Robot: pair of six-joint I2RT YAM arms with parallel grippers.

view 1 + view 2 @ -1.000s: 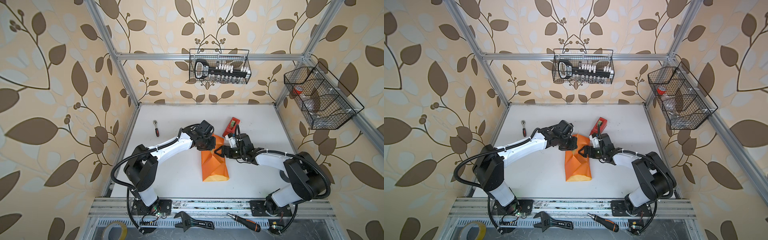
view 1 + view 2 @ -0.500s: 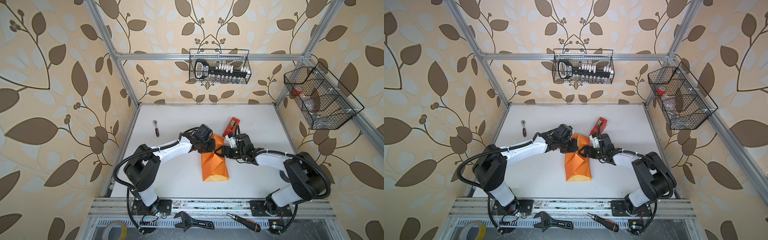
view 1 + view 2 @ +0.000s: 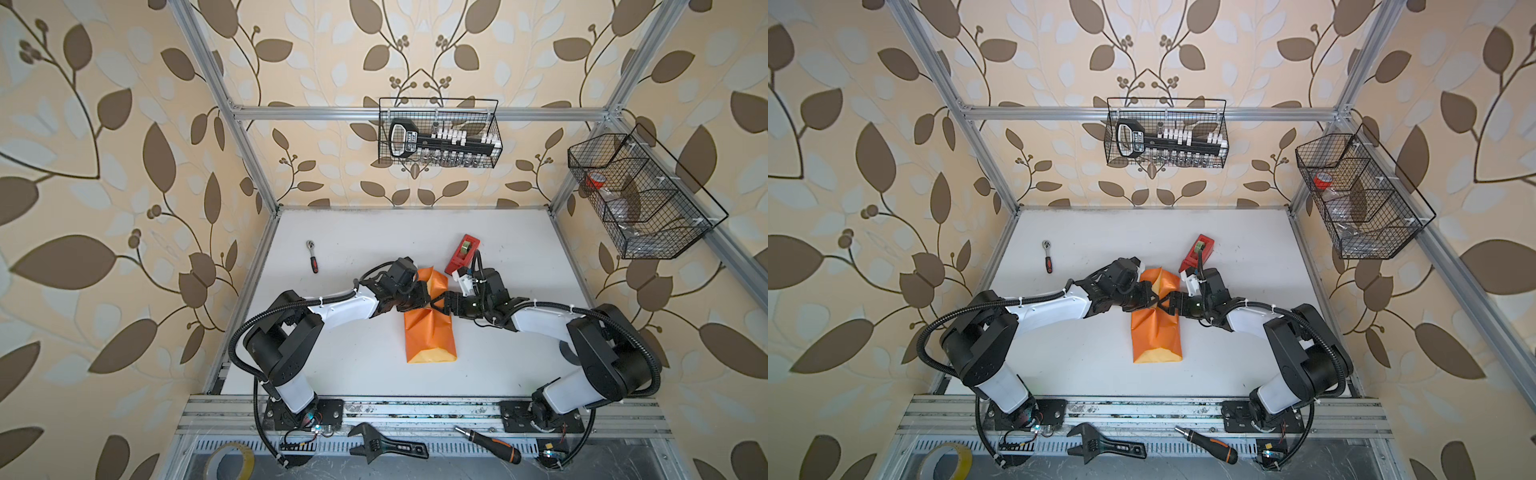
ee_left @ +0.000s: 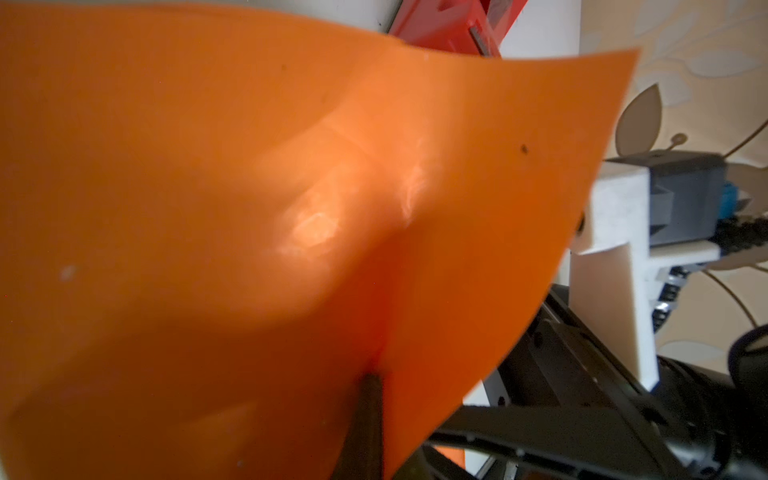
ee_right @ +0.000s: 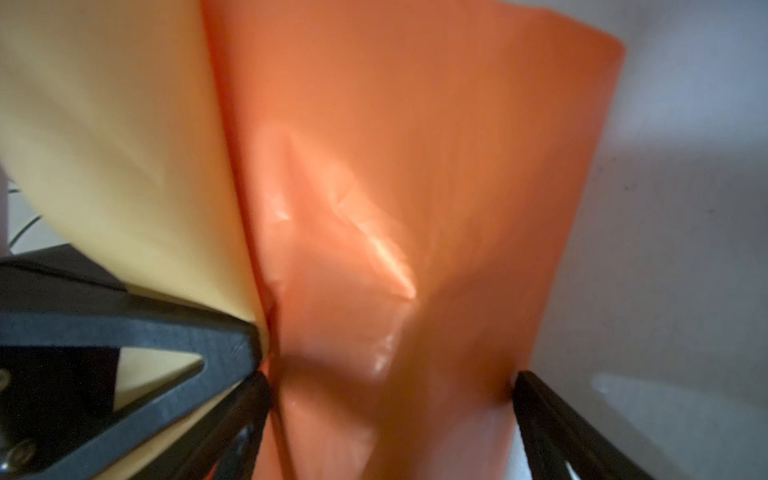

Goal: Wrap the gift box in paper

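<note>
Pinching the paper (image 3: 430,328) flap, my left hand (image 3: 424,300) shifted nearer; my right hand (image 3: 441,302) spread, straddling the fold.

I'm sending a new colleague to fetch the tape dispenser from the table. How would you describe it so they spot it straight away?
On the white table, look toward the back, just past the folded orange paper that both arms work on. The red wedge-shaped plastic tape dispenser lies just beyond the orange paper's far right corner. It is the table's only red block; the small ratchet at far left is thin, with a metal head.
</note>
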